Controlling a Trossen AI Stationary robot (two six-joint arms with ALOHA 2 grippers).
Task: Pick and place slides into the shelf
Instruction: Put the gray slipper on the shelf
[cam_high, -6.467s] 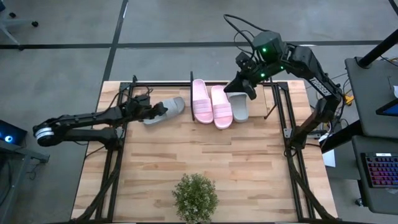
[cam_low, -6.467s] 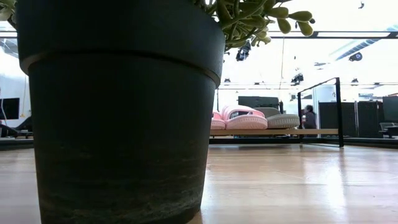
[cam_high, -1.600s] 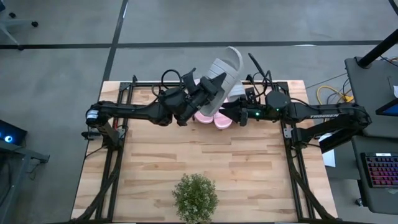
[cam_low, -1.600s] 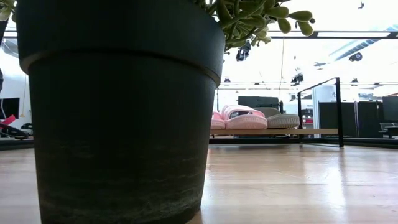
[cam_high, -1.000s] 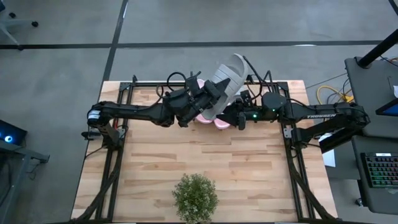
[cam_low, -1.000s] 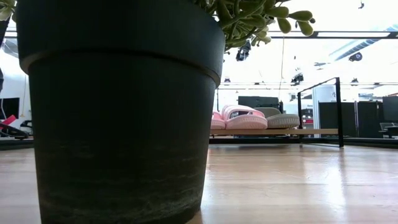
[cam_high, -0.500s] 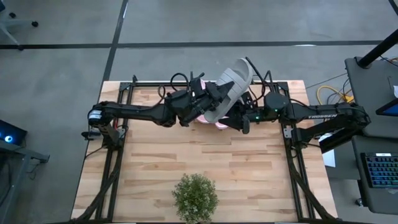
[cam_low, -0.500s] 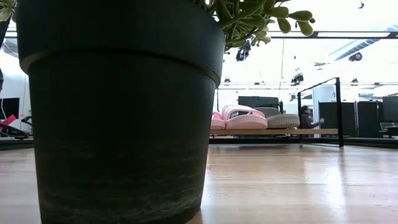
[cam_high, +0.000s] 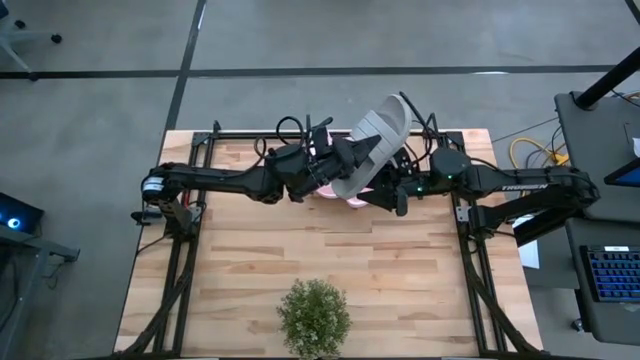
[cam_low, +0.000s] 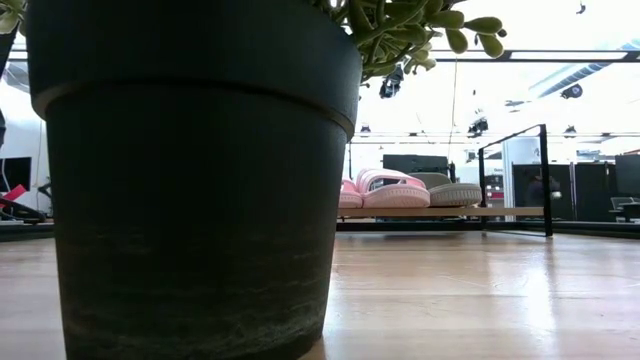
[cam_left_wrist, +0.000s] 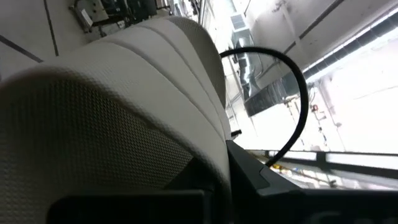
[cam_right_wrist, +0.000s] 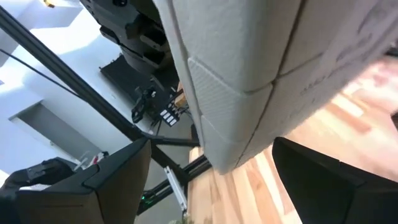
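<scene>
One grey slide (cam_high: 372, 148) clamped in left jaws; right jaws straddle it.

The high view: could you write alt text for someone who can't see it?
Seen from above, the left pincer holds a soft light grey slide tilted above the low light-wood shelf, while the open right pincer waits beneath it.

Overhead looking down, low view behind plant pot (cam_low: 190, 180), wrist views close on grey slide (cam_high: 372, 150).

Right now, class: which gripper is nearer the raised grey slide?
Left. The left gripper grips the grey slide; the right gripper is open just beside it.
</scene>
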